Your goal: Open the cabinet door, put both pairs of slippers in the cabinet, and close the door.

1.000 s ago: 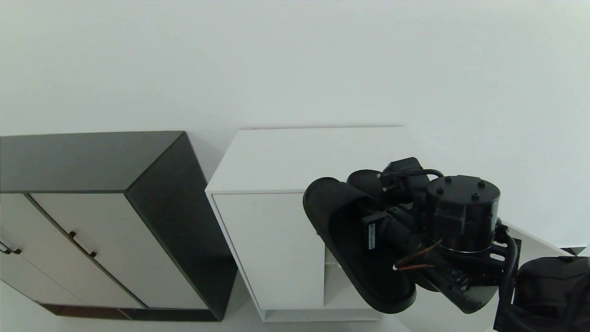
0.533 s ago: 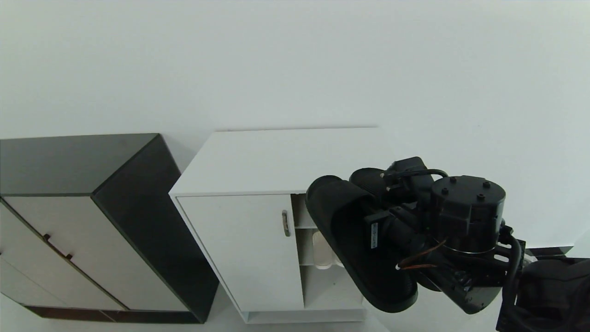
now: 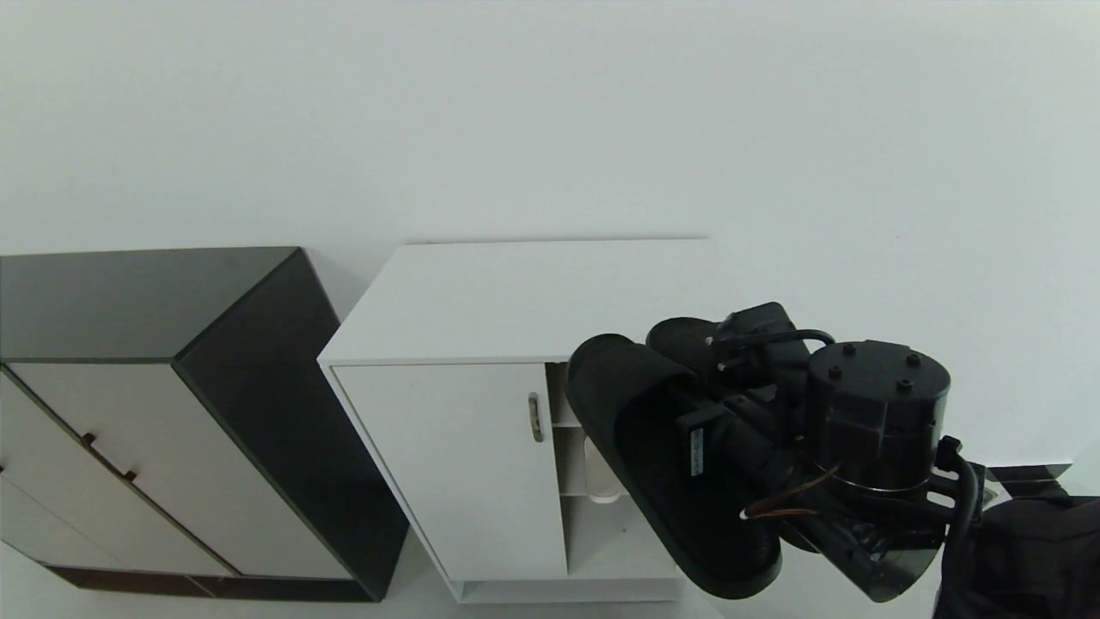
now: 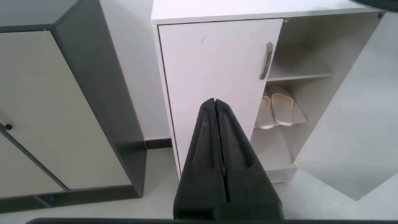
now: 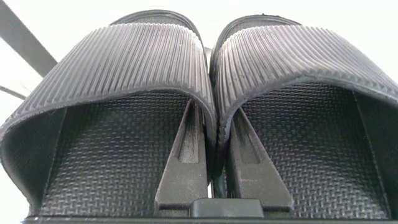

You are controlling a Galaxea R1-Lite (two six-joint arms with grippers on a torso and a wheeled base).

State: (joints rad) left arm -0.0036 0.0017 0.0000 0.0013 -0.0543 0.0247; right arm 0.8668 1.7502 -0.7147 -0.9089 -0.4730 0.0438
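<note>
The right gripper (image 5: pixel 211 121) is closed on the black slippers (image 3: pixel 679 464), with one finger under each strap. It holds the pair in front of the white cabinet (image 3: pixel 516 292), before its open right half. On the middle shelf inside the cabinet lies a pair of white slippers (image 4: pixel 280 109). The left gripper (image 4: pixel 215 104), its fingers pressed together, is in front of the cabinet's shut left door (image 3: pixel 447 464).

The black slippers (image 5: pixel 143 68) look rubbery, ribbed and matt; the white cabinet (image 3: pixel 516 301) smooth.
</note>
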